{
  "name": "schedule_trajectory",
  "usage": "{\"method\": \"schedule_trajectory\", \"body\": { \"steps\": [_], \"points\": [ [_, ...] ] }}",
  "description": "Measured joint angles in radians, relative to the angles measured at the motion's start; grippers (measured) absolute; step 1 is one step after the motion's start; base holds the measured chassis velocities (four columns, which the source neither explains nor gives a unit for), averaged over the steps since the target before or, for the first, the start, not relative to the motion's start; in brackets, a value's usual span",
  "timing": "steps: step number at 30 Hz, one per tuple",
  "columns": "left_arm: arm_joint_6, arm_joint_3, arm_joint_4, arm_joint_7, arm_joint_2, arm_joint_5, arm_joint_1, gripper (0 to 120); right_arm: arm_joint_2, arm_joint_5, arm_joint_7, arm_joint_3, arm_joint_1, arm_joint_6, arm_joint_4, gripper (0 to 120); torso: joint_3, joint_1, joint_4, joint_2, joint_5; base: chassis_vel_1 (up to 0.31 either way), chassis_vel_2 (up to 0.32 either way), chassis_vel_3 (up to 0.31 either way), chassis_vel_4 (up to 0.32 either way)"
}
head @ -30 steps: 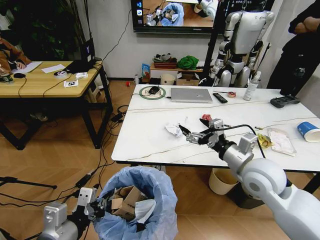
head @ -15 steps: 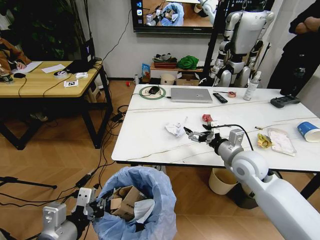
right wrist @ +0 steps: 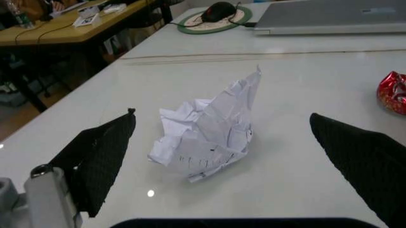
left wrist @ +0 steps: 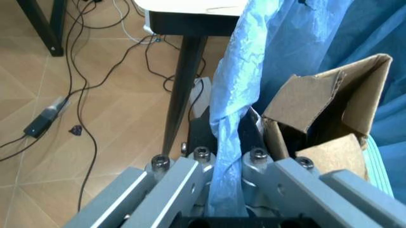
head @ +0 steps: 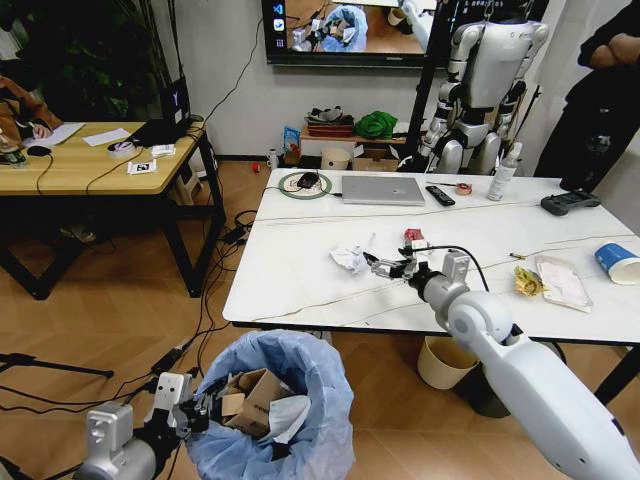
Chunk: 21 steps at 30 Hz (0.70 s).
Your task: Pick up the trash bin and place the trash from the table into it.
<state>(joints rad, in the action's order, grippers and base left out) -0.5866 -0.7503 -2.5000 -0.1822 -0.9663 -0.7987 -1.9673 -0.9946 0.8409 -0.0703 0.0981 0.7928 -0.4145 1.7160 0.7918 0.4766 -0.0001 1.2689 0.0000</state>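
**Closing on the crumpled paper**

Holding the bin low beside the table's near edge, the left gripper is clamped on the blue bag at the rim, its fingers pinching a twist of plastic between them. Torn cardboard already sits inside the bin, so part of the trash is dealt with.

Farther out, over the tabletop, the right gripper reaches toward a crumpled white paper. In the right wrist view its black fingers are spread wide, one to each side of the paper, which lies between and a little ahead of them — not yet touched.

To do this step well, I'd judge the gripper should go forward until the paper's bulk sits between the pads, stay low over the surface, then close gently; a light wad like this could skid away if one finger arrives first.

Beyond the gripper lies a crumpled red wrapper. To the right are a yellow wrapper, a clear packet and a paper cup — still to be cleared.
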Motion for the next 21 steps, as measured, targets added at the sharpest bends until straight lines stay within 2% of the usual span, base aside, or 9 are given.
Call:
{"method": "schedule_trajectory", "body": {
  "steps": [21],
  "points": [
    [0.000, -0.002, 0.000, 0.000, -0.002, -0.015, 0.014, 0, -0.134, -0.047, 0.020, -0.112, -0.165, 0.018, -0.240, 100, 0.000, 0.000, 0.0001, 0.000, -0.0002, 0.000, 0.000, 0.000, 0.000]
  ]
}}
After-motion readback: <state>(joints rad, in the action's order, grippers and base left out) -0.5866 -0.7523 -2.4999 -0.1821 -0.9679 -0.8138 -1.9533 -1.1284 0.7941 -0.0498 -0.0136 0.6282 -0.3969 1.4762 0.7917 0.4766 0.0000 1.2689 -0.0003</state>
